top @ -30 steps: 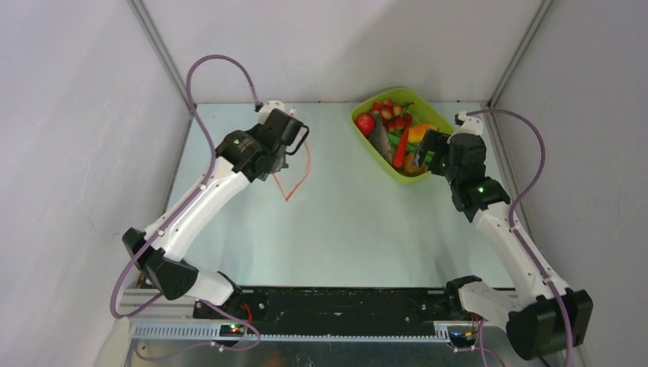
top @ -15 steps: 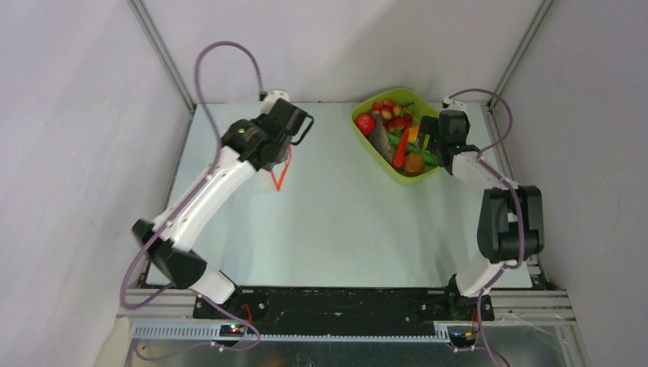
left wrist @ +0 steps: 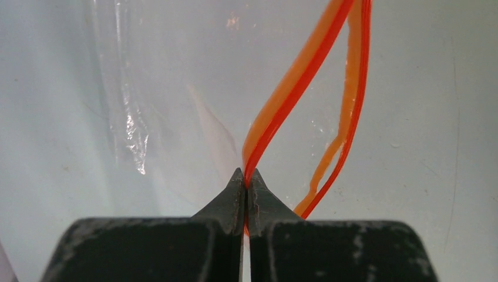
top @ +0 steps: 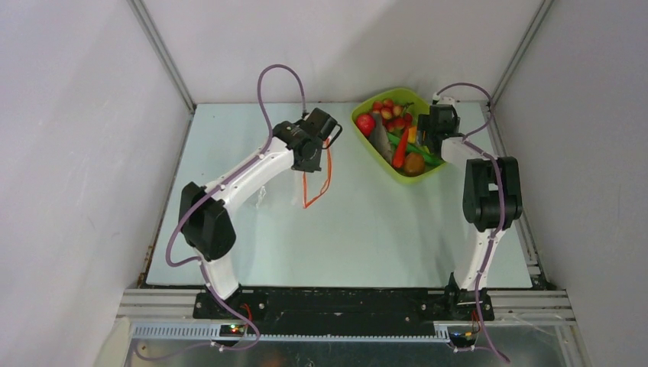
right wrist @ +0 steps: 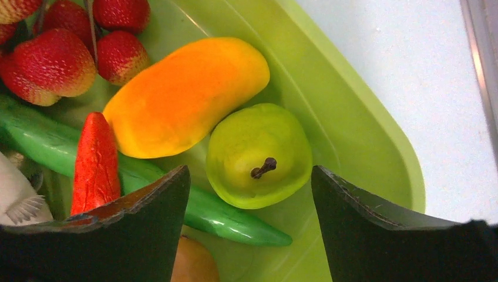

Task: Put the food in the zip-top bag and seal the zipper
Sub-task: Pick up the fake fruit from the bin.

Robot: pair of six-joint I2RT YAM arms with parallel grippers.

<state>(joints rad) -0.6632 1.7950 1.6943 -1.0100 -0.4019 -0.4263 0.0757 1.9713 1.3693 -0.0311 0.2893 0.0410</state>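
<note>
My left gripper (left wrist: 246, 176) is shut on one lip of the orange-red zipper (left wrist: 293, 88) and holds the clear zip-top bag (top: 306, 187) up off the table left of centre. The bag's mouth hangs open as a narrow loop (top: 317, 180). The food lies in the lime-green tray (top: 397, 174): red apple (top: 365, 124), strawberries (top: 391, 113), grey fish (top: 381, 138), carrot (right wrist: 94, 158), mango (right wrist: 182, 94), green bean (right wrist: 223, 217), kiwi (top: 414, 163). My right gripper (right wrist: 249, 176) is open just over the green pear (right wrist: 258, 153), one finger on each side, with gaps.
The tray's right wall (right wrist: 364, 135) rises close to my right finger (right wrist: 364, 223). Bare table (top: 367, 229) lies between the bag and the tray. The right arm (top: 489, 191) stands folded upright near the table's right edge.
The left arm swung right, carrying the bag's mouth toward the table's middle. The right arm folded up and its gripper shifted to the tray's right side over the pear, jaws narrowing slightly.
</note>
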